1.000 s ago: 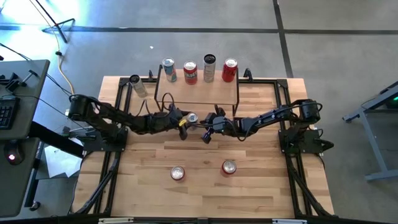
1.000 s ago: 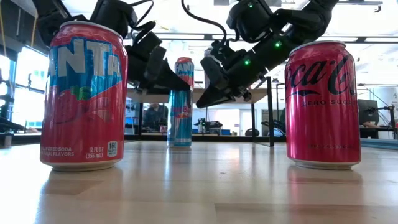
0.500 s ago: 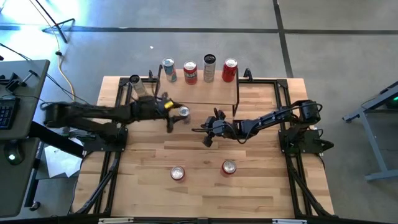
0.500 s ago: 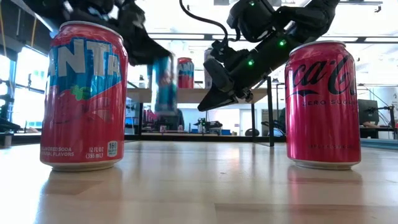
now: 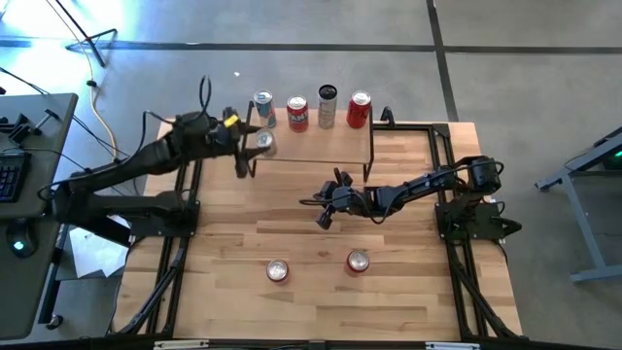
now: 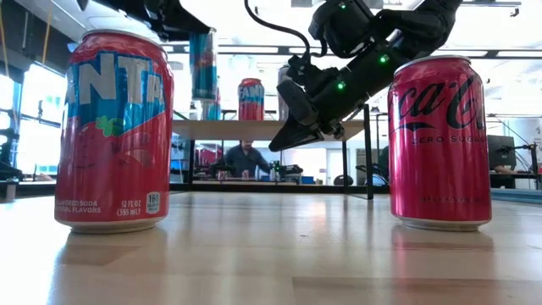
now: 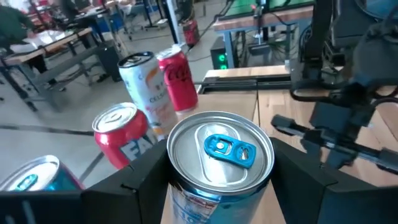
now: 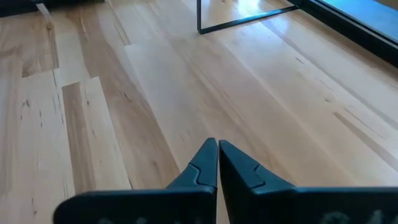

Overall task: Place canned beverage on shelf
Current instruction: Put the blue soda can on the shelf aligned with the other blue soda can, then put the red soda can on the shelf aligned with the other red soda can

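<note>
Left gripper (image 5: 251, 146): at the far left of the table, level with the left end of the shelf (image 5: 330, 148). Fingers (image 7: 134, 186) part-spread and clamped on the sides of a blue canned beverage (image 7: 219, 163), held upright with its pull-tab lid facing up. In the low view the can (image 6: 202, 65) hangs in the air above shelf height, clear of the shelf top.

Blue canned beverage, handling (judged): thin rigid metal wall, smooth and somewhat slippery; if full, moderately heavy for its size and prone to dent under a hard squeeze. Best hold is across the upper body, as now, lid upward, so it can be lowered flat onto its base.

Shelf: light wooden top on thin black wire legs, at the far edge of the table (image 5: 408, 243). Four cans stand in a row along its far side, left to right: a pale blue-and-white can (image 5: 263, 109), a red can (image 5: 297, 113), a dark-topped can (image 5: 328, 105), a red cola can (image 5: 360, 110). The near strip of the shelf top shows bare wood; the carried can hovers by its left end.

Right gripper (image 5: 327, 206): centre of the table, just near of the shelf, low over the wood. Fingers (image 8: 205, 163) pressed together, holding nothing. Arm waiting.

Near side of the table: a red Fanta can (image 6: 113, 131) at left, a red Coca-Cola Zero Sugar can (image 6: 439, 142) at right, both upright, well apart from either gripper.

Background: a person seated in the room beyond the table.
</note>
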You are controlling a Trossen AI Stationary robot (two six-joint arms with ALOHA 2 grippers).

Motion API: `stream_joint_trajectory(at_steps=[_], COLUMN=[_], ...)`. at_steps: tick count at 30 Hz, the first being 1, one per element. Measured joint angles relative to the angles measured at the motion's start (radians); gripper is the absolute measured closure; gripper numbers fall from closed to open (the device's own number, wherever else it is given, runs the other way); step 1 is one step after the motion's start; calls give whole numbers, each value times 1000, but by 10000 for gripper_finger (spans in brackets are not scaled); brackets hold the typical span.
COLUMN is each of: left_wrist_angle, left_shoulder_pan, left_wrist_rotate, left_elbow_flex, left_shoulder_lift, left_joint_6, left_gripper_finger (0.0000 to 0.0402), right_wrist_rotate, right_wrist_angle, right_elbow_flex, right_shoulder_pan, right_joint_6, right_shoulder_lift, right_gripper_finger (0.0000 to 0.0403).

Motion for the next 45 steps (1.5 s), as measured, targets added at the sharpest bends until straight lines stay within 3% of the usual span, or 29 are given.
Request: stream_joint_trajectory(at_steps=[9,16,22,27,30,39,45], left_wrist_angle=[21,80,89,88,97,138,110], left_shoulder_pan=[241,338,373,373,373,373,358], left_wrist_rotate=[198,338,346,340,333,323,331], left_elbow_flex=[2,2,3,3,3,3,3], left_shoulder_lift=[105,163,182,180,178,135,7], left_joint_6=[31,10,-33,-39,-49,-48,-24], left_gripper_finger=[185,185,180,112,94,89,101], right_wrist_rotate=[-10,-11,-11,-11,-11,-11,12], right_wrist_angle=[0,0,-1,-1,-1,-1,-1], right_elbow_flex=[0,0,0,0,0,0,0], right_shoulder_pan=[0,0,0,0,0,0,2], right_joint_6=[-1,-2,-2,-2,-2,-2,-11], right_shoulder_lift=[0,0,0,0,0,0,0], right_gripper_finger=[403,403,403,403,403,403,403])
